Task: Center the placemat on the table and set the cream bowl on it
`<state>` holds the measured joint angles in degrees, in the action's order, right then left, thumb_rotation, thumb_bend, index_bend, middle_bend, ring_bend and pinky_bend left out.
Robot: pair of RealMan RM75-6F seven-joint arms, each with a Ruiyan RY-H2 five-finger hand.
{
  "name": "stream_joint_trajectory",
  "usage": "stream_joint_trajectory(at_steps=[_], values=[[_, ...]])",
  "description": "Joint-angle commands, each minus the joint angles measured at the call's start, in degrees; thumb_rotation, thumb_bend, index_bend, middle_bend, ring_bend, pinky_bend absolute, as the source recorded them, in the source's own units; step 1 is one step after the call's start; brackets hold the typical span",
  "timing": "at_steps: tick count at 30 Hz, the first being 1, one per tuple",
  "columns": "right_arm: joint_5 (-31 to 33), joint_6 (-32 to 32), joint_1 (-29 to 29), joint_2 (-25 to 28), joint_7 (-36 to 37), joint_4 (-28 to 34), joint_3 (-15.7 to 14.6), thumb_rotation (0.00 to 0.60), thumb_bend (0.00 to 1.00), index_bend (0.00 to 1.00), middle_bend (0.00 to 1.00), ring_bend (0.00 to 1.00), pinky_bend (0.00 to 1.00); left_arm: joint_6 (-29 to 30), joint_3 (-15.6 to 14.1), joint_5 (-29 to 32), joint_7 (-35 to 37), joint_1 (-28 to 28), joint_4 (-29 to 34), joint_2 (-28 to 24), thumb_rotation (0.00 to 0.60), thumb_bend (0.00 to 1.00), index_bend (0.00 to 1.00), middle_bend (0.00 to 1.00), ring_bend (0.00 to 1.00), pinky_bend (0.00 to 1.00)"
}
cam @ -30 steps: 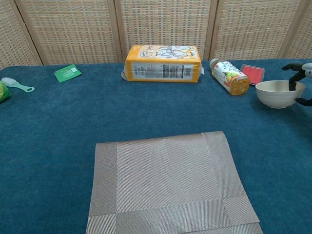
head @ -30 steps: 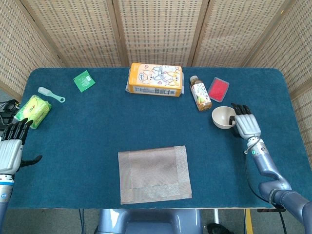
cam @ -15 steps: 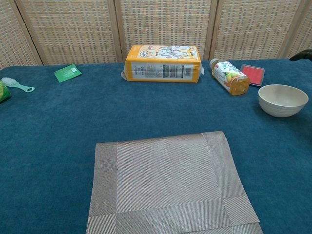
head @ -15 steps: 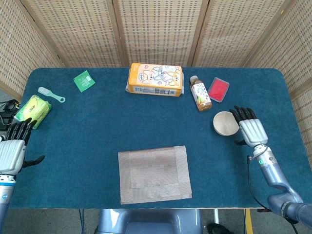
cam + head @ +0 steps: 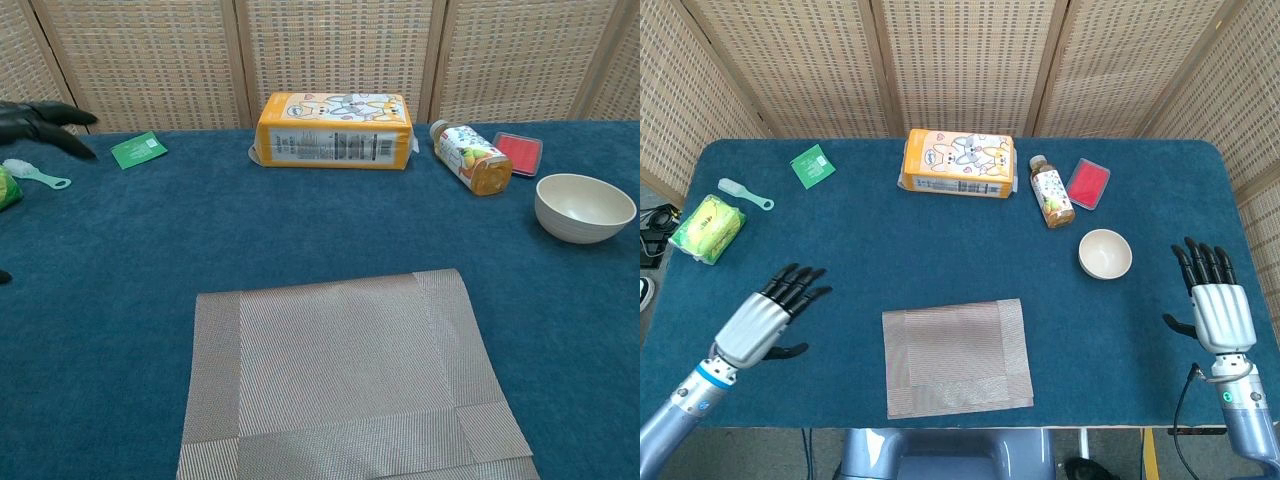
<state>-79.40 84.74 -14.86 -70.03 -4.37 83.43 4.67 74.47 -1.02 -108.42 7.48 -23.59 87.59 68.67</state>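
Observation:
The grey woven placemat (image 5: 957, 356) (image 5: 345, 375) lies flat near the table's front edge, about mid-width. The cream bowl (image 5: 1105, 254) (image 5: 584, 207) stands upright and empty on the blue cloth, right of the mat and apart from it. My right hand (image 5: 1213, 302) hovers open near the table's right edge, well right of the bowl, touching nothing. My left hand (image 5: 768, 313) is open with fingers spread, left of the mat; only its dark fingertips (image 5: 40, 120) show at the chest view's left edge.
Along the back lie an orange tissue pack (image 5: 958, 164), a tipped drink bottle (image 5: 1051, 192) and a red case (image 5: 1089, 183), the last two behind the bowl and to its left. At far left are a green packet (image 5: 812, 165), a small brush (image 5: 744, 194) and a yellow-green pack (image 5: 708, 226).
My right hand let go of the bowl and drew back to the right edge; the bowl sits slightly nearer and further right. My left hand moved in from the left edge toward the mat.

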Motion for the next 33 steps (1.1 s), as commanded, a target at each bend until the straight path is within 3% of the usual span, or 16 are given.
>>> stream_joint_trajectory(at_steps=[1,8,18,33], values=[[-0.6,3.2,2.7,-1.6,-0.2,0.3,-0.3,0.6,0.0,0.0,0.0,0.0,0.0,-0.8,-3.8,-8.5,5.8,-6.1,-8.3,5.8,0.6,0.0,0.3,0.0,0.0,0.0],[-1.0,4.0,4.4,-2.4,0.5,-0.5,-0.2,0.6,0.0,0.0,0.0,0.0,0.0,-3.8,-6.7,-13.0,3.9,-10.3,-9.5,9.9,0.6,0.0,0.4,0.0,0.0,0.0],[-0.9,1.7,5.1,-3.3,3.8,-3.5,0.1,0.6,0.0,0.0,0.0,0.0,0.0,-8.1,-9.5,-12.0,0.3,-11.9,-11.3,15.9,0.6,0.0,0.4,0.0,0.0,0.0],[-2.2,2.2,6.0,-1.8,3.3,-1.3,0.9,0.6,0.0,0.0,0.0,0.0,0.0,-9.5,-11.6,-10.2,0.3,-13.7,-15.4,21.7,0.6,0.0,0.4,0.0,0.0,0.0]])
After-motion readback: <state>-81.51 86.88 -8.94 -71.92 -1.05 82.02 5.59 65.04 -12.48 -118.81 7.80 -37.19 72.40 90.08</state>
